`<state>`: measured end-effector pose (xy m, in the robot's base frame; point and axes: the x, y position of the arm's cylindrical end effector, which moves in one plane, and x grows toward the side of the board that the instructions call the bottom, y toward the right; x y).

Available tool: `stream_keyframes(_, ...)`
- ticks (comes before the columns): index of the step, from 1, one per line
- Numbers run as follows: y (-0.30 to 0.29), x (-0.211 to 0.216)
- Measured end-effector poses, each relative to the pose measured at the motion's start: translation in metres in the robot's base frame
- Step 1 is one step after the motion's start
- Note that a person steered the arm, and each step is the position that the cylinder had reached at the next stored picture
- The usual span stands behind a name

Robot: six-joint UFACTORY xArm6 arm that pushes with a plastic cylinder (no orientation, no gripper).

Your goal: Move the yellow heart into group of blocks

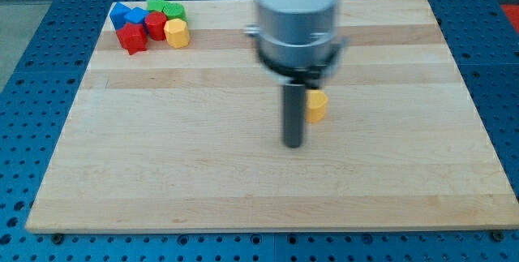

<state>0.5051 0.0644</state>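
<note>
Nearest the view's bottom lies the pale wooden board (243, 189), set on a blue perforated table (24, 75). Above the board's middle hangs the arm's grey and white cylindrical body (297, 19), and from it a straight dark rod drops down to my tip (293, 144), which sits near the board's centre. No gripper exists on this arm, so nothing is clasped or let go; the rod merely stands upright on the wood.

Just beside the rod, on the view's right and a little higher than my tip, sits the yellow heart block (316, 105); its left edge is partly hidden behind the rod, so I cannot tell whether they touch.

Well apart, at the board's top left corner, a tight cluster holds a blue block (122, 14), a second blue block (136, 15), a green block (168, 8), a red block (131, 37), another red block (155, 25) and a yellow hexagonal block (176, 32).
</note>
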Motion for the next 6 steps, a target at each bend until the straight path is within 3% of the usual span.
stream_keyframes(1, 0.038, -0.027)
stream_keyframes(4, -0.042, -0.092)
stream_keyframes(6, -0.079, -0.078)
